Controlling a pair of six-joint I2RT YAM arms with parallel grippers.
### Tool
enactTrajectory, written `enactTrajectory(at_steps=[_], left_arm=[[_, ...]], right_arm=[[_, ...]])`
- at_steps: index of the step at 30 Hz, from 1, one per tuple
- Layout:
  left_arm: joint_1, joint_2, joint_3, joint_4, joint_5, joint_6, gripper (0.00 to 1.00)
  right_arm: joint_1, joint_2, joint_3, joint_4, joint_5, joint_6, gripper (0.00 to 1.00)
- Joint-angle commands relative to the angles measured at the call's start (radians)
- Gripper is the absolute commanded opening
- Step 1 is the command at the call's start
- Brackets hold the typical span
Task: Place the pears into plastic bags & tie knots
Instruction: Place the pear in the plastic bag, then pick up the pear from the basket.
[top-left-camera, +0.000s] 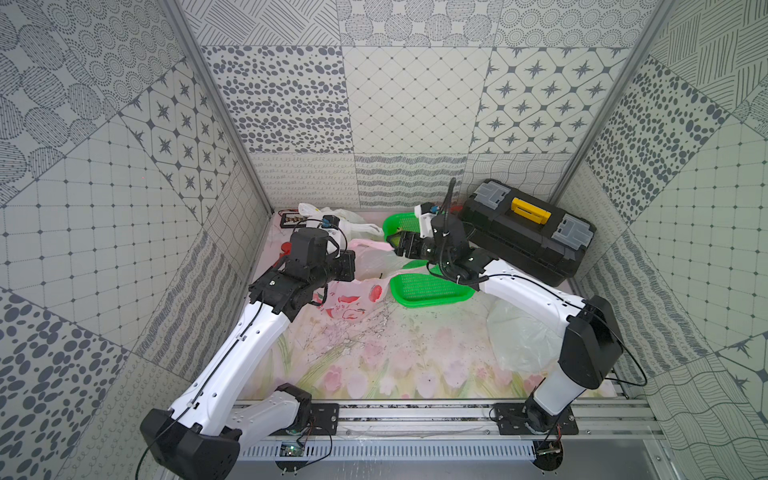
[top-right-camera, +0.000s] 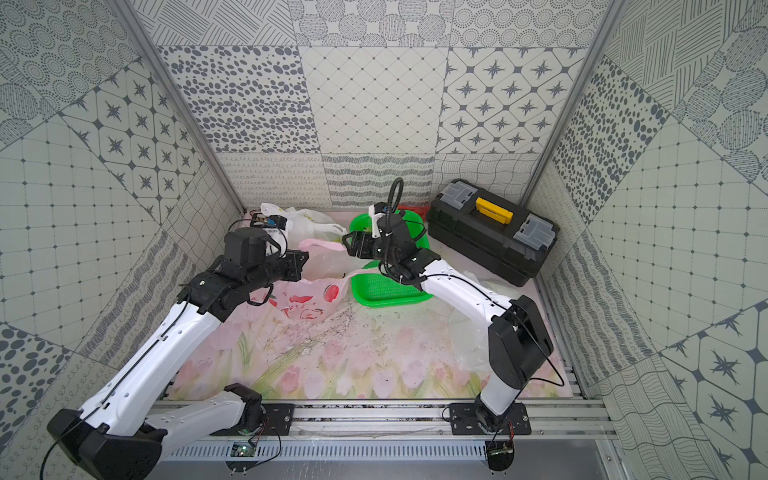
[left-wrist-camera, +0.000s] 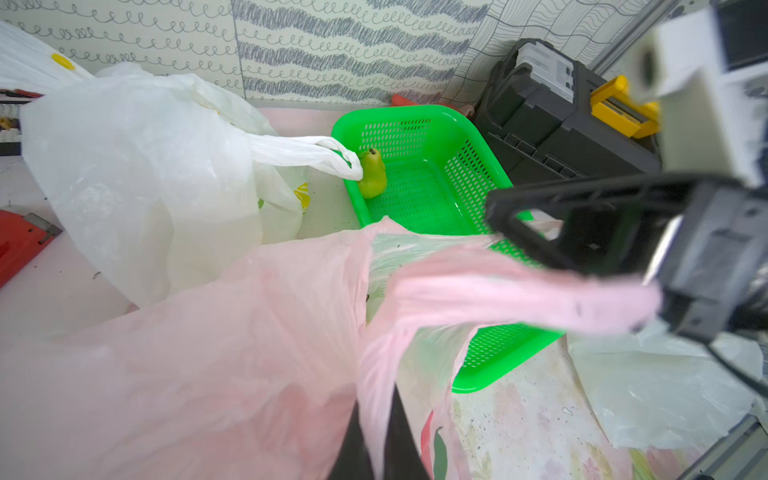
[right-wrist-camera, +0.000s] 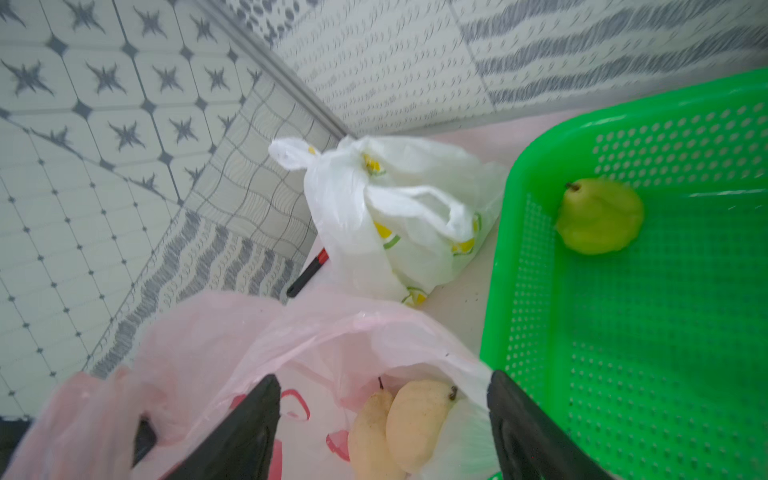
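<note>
Pink strawberry bag: mid-table toward 10 o'clock, mouth open, unknotted.
Cream pears: we count two inside it.
Left gripper: pressed together, pinching the pink rim.
Right gripper: jaws spread, empty, over the bag mouth.
Green pear: alone in the green basket, 12 o'clock, unbagged.
White lemon-print bag: 11 o'clock, handles seemingly tied.
Remaining, we judge: bag that pear, knot the pink bag.

Bright, evenly lit, hardly shadowed. Bowed toward 3 and 9 o'clock in both top views. Motion-smeared on the pear, right wrist view.
</note>
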Motion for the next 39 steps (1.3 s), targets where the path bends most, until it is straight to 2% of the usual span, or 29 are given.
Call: enactTrajectory(at_steps=[1,7,9,16,27,30,36,39], left_arm=[[0.052,-0.015,-0.022,-0.037,-0.093,-0.064,0.00],[0.063,-0.051,-0.016,-0.057,-0.101,-0.113,0.00],[0.063,-0.060,-0.001,-0.084,-0.124,-0.126,0.00],[0.057,-0.098,-0.045,-0.048,-0.075,-0.164,0.00],[0.054,-0.083,-0.043,-0.051,-0.028,-0.153,0.00],[0.052,-0.080,-0.043,-0.051,-0.016,-0.154,0.00],[0.049,-0.078,-0.040,-0.050,-0.013,-0.153,0.00],[0.046,-0.078,-0.042,-0.049,-0.012,-0.154,0.00]], right_arm=[[-0.089,-0.001,-0.028,0.022,0.036,0.068,0.77],[-0.153,0.244,0.148,-0.054,0.158,-0.014,0.78],[-0.162,0.330,0.221,-0.067,0.164,-0.012,0.77],[-0.098,0.612,0.507,-0.119,0.202,-0.097,0.78],[-0.063,0.920,0.931,-0.292,0.327,-0.162,0.78],[-0.062,0.955,0.977,-0.318,0.364,-0.175,0.72],[-0.076,0.951,0.972,-0.313,0.361,-0.183,0.46],[-0.086,0.942,0.966,-0.306,0.345,-0.185,0.44]])
